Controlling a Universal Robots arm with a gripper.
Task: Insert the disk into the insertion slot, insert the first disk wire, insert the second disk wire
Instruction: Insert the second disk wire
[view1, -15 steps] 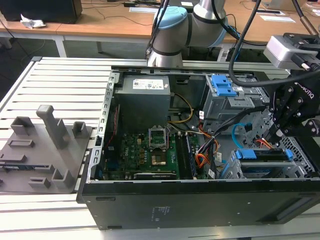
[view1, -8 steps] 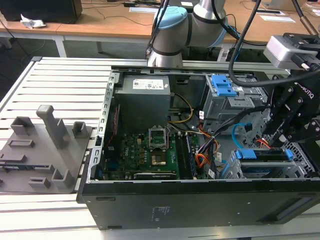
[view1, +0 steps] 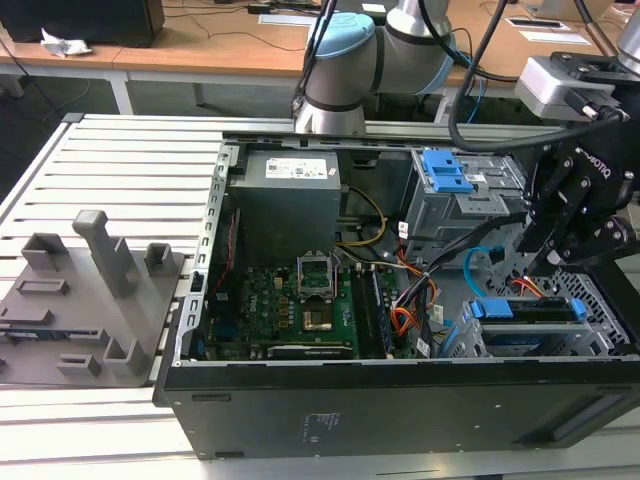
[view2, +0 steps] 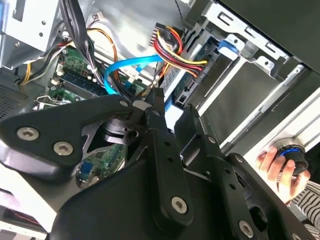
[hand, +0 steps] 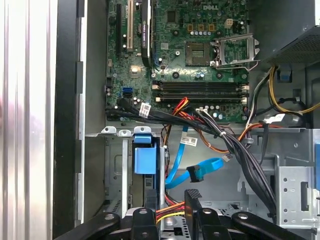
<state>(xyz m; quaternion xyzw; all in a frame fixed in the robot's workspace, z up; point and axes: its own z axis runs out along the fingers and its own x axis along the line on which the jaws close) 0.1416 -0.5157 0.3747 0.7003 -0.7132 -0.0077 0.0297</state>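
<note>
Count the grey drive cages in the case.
2. The taller cage with its blue latch stands farther back; the insertion slot lies nearer the camera, holding the disk. Others may be hidden.

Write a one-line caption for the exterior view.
The gripper hovers over the open computer case, just above the disk sitting in the insertion slot, the second disk wire looping beside it.

I see the computer case (view1: 400, 400) lying open on the surface (view1: 120, 170), with a fixture block (view1: 90, 290) beside it on the exterior view's left. Inside, the motherboard (view1: 290, 300) sits on the exterior view's left of the insertion slot (view1: 520, 345), which holds the disk (view1: 525, 310). The taller cage (view1: 460, 200) stands behind; the second disk wire (view1: 478, 262) loops between them. My end effector (view1: 552, 258) hangs above the disk.
</note>
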